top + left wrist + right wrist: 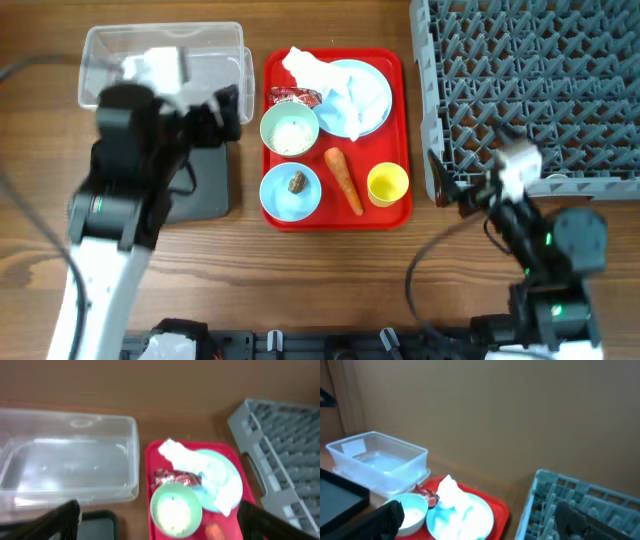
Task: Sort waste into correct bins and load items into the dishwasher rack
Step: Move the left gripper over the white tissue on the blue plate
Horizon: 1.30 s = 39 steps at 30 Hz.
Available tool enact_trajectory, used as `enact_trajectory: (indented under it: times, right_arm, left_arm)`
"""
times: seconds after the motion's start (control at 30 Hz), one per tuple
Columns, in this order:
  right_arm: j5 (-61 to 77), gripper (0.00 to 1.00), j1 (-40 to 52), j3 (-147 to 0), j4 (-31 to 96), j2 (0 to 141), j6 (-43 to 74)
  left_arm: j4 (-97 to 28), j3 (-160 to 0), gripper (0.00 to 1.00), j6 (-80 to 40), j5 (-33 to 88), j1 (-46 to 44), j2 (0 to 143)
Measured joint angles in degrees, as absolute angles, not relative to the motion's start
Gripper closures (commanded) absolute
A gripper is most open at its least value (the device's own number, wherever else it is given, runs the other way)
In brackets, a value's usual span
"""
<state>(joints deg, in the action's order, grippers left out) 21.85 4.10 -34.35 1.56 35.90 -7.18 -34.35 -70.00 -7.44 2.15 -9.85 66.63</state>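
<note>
A crumpled white napkin lies on the large light blue plate on the red tray. A red wrapper lies beside it. The pale green bowl holds white rice. The light blue bowl holds a brown lump. The carrot and yellow cup lie on the tray's front. My left gripper is open and empty over the clear tub, next to the black tray. My right gripper is open and empty by the grey rack.
The flat red tray sits mid-table between the bins and the rack. My left arm covers part of the black tray and the tub's front edge. A cable trails near the right arm's base.
</note>
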Motion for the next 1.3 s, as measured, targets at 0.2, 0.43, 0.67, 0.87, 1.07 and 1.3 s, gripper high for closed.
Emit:
enact_trajectory:
  times: [0.2,0.43,0.67,0.87,1.07,1.3]
  right_arm:
    - [22.83,0.0,4.1,-52.88,20.36,50.72,-7.35]
    - [23.29,0.0,3.11,-78.94,45.98,67.66,-7.55]
    - [23.35,0.0,0.25,-96.14,57.39,79.75,-9.21]
    - [23.35,0.0,0.16,-96.49,58.22,84.64,-9.28]
    - [23.35,0.0,0.16,-96.49,60.86,87.09,-9.3]
    - [23.35,0.05,0.16,-96.49,60.75,87.24,-9.39]
  left_arm:
    - [-50.37,-91.59,0.0,-5.02,-2.02,-16.91,83.53]
    - [-65.89,-113.01,0.0,-5.02,1.52,-18.13,102.67]
    - [-68.05,-125.25,0.0,-5.67,4.45,-18.17,116.05]
    - [-59.48,-125.64,0.0,-6.04,5.76,-18.39,121.36]
    - [-56.97,-125.64,0.0,-6.33,7.97,-18.5,122.72]
    - [-54.13,-125.73,0.0,-6.33,8.56,-18.5,122.74]
